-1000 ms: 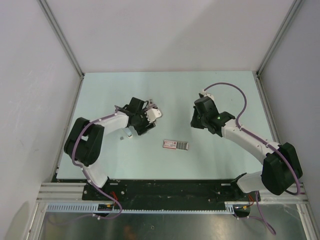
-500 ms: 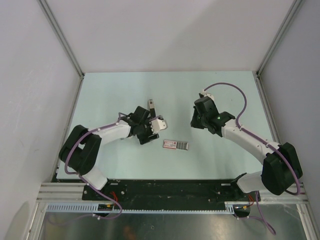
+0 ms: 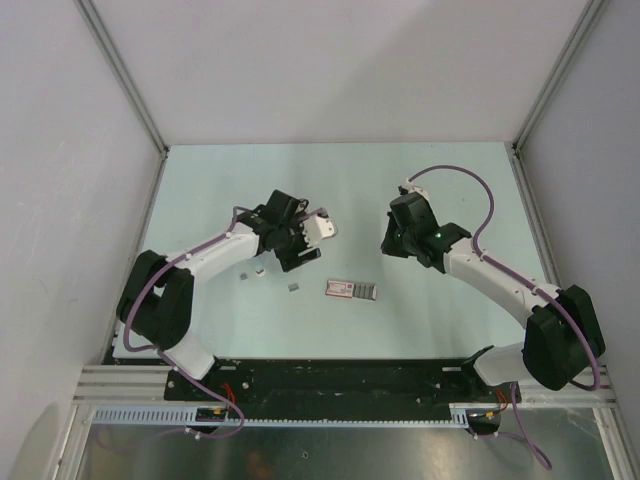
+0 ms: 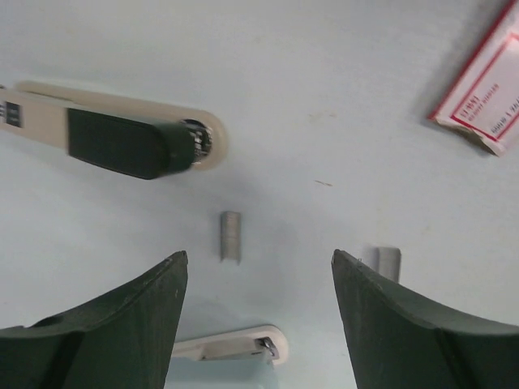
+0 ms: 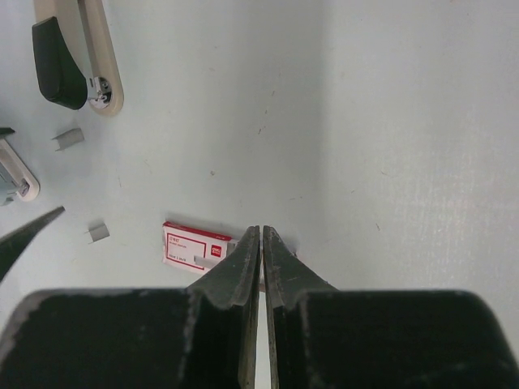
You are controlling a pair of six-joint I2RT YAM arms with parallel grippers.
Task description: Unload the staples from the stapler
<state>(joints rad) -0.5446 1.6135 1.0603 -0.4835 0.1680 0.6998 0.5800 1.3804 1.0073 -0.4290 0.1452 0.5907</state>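
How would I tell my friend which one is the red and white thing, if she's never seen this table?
Start with the pale green table and look in the middle of its near half. A flat rectangular packet lies there. It is the only red-and-white thing, and much bigger than the tiny grey staple strip lying beside it.

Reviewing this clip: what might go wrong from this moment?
Two loose staples lie just ahead of the open left claw; a low sweep may scatter them.
The stapler lies unheld, so a push may slide it away.
The shut right claw points at the packet and might nudge it if lowered.
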